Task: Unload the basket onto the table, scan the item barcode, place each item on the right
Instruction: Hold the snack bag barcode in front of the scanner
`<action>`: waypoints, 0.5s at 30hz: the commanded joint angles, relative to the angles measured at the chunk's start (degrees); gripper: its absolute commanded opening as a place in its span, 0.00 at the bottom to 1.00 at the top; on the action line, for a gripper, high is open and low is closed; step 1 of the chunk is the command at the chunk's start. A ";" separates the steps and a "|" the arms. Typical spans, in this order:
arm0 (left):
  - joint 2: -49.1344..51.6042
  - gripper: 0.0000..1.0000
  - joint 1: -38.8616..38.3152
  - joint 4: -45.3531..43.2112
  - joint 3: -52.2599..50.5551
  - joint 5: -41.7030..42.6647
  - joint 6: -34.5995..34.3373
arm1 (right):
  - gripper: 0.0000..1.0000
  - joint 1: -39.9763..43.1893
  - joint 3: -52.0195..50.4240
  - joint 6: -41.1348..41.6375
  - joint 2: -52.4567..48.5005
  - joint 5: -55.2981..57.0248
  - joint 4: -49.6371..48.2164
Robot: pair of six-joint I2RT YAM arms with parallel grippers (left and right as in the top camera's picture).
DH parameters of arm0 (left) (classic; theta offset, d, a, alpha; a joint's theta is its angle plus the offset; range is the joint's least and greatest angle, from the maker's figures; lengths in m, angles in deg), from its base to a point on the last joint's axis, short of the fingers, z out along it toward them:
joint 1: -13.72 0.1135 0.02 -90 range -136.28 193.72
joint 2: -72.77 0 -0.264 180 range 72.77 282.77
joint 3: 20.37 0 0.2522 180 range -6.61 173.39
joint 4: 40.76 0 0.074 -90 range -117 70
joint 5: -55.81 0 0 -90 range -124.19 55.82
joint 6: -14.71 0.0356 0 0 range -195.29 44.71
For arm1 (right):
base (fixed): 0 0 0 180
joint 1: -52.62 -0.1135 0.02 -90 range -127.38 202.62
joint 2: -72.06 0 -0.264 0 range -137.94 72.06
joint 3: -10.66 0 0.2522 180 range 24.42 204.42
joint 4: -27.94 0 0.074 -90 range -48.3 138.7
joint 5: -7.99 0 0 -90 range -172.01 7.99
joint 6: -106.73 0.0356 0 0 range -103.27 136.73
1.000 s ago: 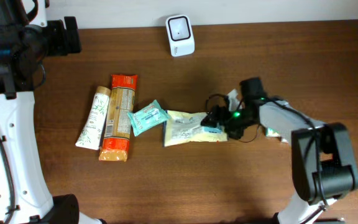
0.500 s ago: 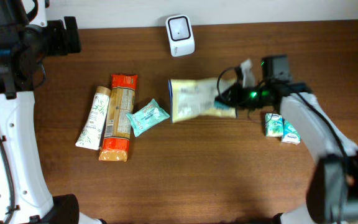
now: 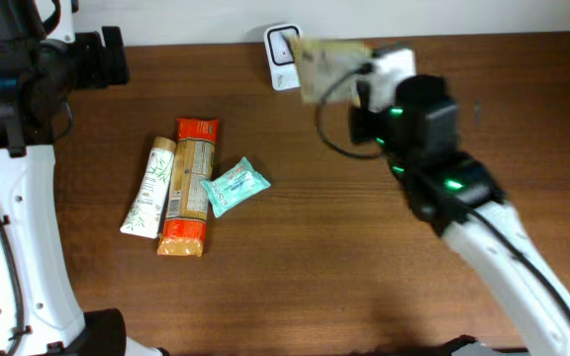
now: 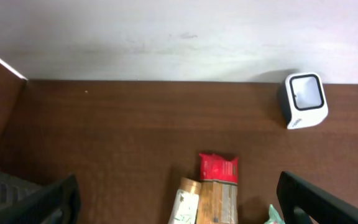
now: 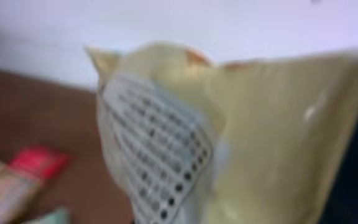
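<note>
A pale yellow pouch [image 3: 327, 63] with a white printed label hangs in the air at the back of the table, held by its right end in my shut right gripper [image 3: 364, 69]. It partly covers the white barcode scanner [image 3: 281, 42], which stands by the wall. In the right wrist view the blurred pouch [image 5: 253, 124] fills the frame and hides the fingers. My left gripper [image 4: 176, 202] is open and holds nothing, high over the table's left side. From it I see the scanner [image 4: 303, 99] to the right.
On the left half of the table lie a white tube [image 3: 149, 186], an orange-and-red pack [image 3: 191, 186] and a teal wipes packet [image 3: 236, 186], side by side. The right arm [image 3: 463, 208] slants across the right half.
My right gripper shut on the pouch at the table's middle, then lifted it up and back until it hangs in front of the scanner. The left arm has stayed still.
</note>
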 commanded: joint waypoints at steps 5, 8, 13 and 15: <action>-0.44 0.99 0.02 0.09 0.59 -0.11 0.70 | 0.04 -4.90 0.72 -57.02 -25.40 27.82 -44.57; -0.44 0.99 0.02 0.09 0.59 -0.11 0.70 | 0.04 -4.87 0.72 -75.08 -36.28 27.54 -64.30; -0.44 0.99 0.02 0.09 0.59 -0.11 0.70 | 0.04 -3.96 1.03 -76.52 -45.20 22.51 -75.25; -0.44 0.99 0.02 0.09 0.59 -0.11 0.70 | 0.04 -3.96 2.71 -76.52 -45.53 21.33 -76.04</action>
